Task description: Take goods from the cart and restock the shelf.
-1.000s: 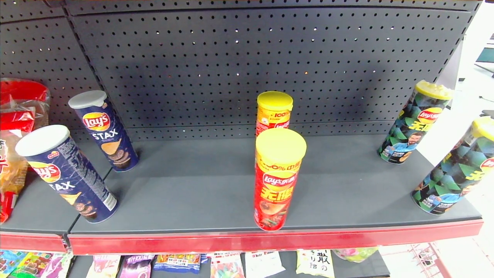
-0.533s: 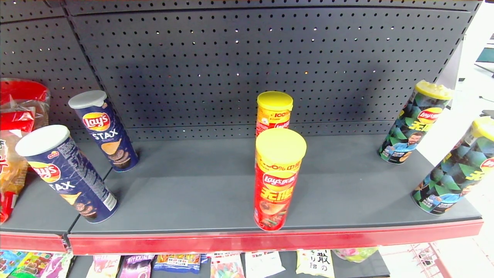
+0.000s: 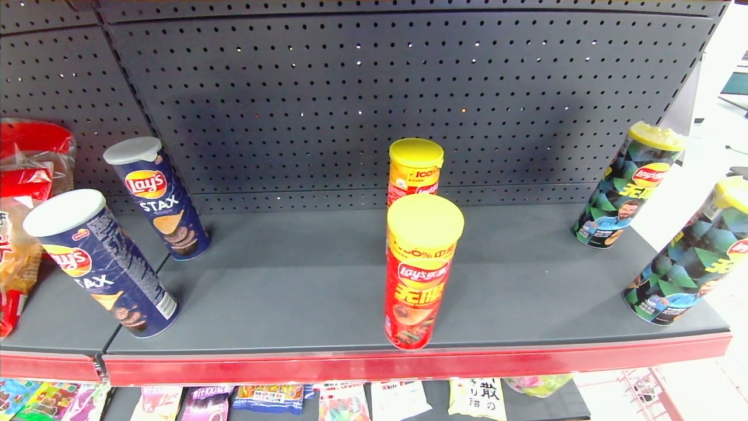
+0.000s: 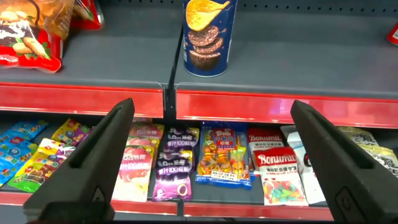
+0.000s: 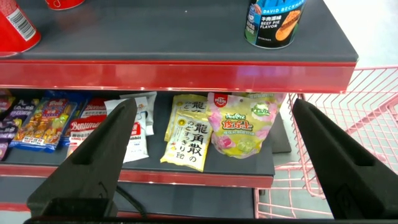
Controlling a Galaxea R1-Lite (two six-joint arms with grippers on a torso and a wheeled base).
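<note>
On shelf, mid front edge: red can, upright; second red can just behind. Shelf's left end: two blue cans. Shelf's right end: two green-black cans. Below shelf edge: snack packets in a row. Facing shelf front: left gripper, fingers released, wide, nothing between; right gripper likewise, fingers released, empty. Beside shelf's right end, low: pink wire cart

L hand & R hand each had two matte black fingers, flat-sided, wedge-shaped, tapering to blunt tips. Thin dark cable curved near R hand's base.
</note>
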